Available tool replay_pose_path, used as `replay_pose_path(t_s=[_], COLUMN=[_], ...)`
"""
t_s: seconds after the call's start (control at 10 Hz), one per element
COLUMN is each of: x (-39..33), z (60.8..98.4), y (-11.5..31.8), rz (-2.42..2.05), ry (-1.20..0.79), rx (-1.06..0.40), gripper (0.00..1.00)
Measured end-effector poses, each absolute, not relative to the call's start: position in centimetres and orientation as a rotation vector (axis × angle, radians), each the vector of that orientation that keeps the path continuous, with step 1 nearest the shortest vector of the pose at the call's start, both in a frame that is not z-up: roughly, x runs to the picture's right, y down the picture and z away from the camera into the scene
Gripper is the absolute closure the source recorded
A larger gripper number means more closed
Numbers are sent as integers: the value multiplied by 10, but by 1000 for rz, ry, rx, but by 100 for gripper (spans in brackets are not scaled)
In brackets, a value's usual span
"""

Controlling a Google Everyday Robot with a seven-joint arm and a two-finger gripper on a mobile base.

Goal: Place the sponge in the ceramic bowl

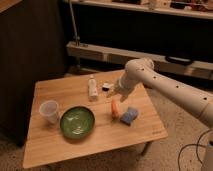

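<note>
The blue sponge (129, 115) lies on the wooden table (100, 140) toward its right side, just right of an orange carrot-shaped thing (115, 107). The dark-green ceramic bowl (77, 122) sits left of centre with nothing in it. My gripper (113, 92) hangs above the table behind the orange thing, up and to the left of the sponge, at the end of the white arm (165, 87) that reaches in from the right. It holds nothing that I can see.
A clear plastic cup (49, 111) stands left of the bowl. A white bottle (92, 88) lies at the back of the table beside a small dark object (106, 86). A dark cabinet stands to the left and a low shelf runs behind.
</note>
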State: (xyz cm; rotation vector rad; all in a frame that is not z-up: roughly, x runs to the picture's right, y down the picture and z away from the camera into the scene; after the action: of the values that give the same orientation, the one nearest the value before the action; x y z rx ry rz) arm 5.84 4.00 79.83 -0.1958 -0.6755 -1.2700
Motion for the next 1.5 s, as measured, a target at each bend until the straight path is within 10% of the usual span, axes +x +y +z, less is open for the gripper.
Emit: replay_pose_path(t_s=[1.5], x=[82], z=[796], y=[49], rz=[-1248], ry=[-624], rx=[-316], gripper=[45])
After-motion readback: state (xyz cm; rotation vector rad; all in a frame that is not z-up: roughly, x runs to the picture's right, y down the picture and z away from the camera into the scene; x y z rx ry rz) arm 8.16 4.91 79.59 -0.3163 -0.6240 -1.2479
